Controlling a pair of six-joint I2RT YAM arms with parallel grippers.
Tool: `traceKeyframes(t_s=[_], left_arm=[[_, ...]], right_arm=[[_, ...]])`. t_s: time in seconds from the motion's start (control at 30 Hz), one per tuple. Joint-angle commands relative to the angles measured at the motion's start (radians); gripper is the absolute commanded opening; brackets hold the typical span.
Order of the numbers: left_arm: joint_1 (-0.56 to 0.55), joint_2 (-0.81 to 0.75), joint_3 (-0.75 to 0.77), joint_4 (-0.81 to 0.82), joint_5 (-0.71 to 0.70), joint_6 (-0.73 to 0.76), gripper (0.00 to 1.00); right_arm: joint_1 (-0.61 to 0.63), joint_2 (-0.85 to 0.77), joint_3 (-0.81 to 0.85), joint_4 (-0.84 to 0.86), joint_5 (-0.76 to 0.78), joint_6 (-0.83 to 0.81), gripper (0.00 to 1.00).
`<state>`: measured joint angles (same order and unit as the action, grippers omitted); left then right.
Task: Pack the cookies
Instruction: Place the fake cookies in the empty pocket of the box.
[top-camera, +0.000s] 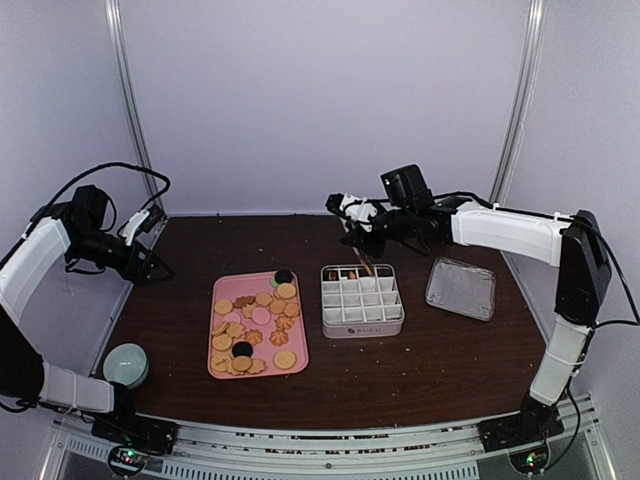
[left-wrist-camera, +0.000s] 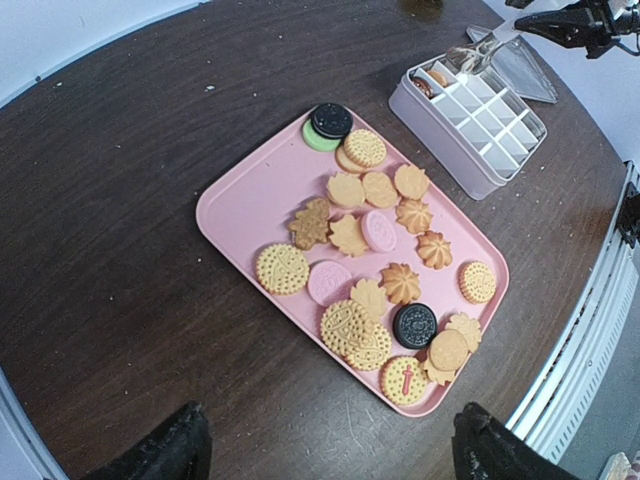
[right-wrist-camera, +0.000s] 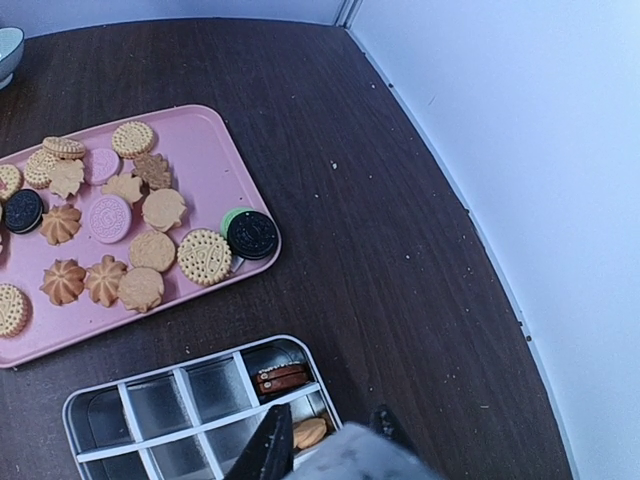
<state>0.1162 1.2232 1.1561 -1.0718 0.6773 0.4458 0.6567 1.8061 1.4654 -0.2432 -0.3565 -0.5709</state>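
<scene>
- Holding metal tongs (left-wrist-camera: 478, 52), the right gripper (top-camera: 362, 238) has its jaws narrow and closed on the handle. The tong tips hang over the far row of the white divided box (top-camera: 362, 322).
- Golden cookie (right-wrist-camera: 308, 432): in an edge cell of the box, beside the two tong tips. Whether the tips touch it cannot be told.
- Axis, golden cookie: shows as an oval and seems to lean in its cell. Its long axis runs roughly left to right in the right wrist view.
- Brown cookie (right-wrist-camera: 281, 379): in the corner cell just beside. It is oblong, with its long axis across the cell the same way.
- Step judged: setting the golden cookie in its cell. To do it well, spread the tips only enough to free it. Then lift straight up, so the tips clear the dividers and drag neither cookie nor box.
- Cookies (left-wrist-camera: 381, 230), remainder: on the pink tray (left-wrist-camera: 245, 215), left of the box and apart from it. They lie flat, faces up. Most are rounds and flowers with no long axis.
- Left gripper (left-wrist-camera: 328, 440): jaws wide and holding nothing, high above the table, left of the tray.
- Clear lid (top-camera: 460, 288): on the table right of the box.
</scene>
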Motion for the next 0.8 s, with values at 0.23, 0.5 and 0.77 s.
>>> traceKeyframes(t_s=[0.23,0.5,0.77], left_arm=[[0.006,-0.016,0.028,0.006,0.029,-0.006,0.86],[0.006,-0.017,0.031,0.006,0.031,-0.004,0.86],[0.005,-0.019,0.029,0.005,0.033,-0.004,0.86]], right_arm=[[0.003,-0.071,-0.050,0.055,0.002,0.085,0.30],[0.003,-0.114,-0.047,0.097,-0.011,0.127,0.31],[0.003,-0.132,-0.045,0.113,-0.004,0.141,0.28]])
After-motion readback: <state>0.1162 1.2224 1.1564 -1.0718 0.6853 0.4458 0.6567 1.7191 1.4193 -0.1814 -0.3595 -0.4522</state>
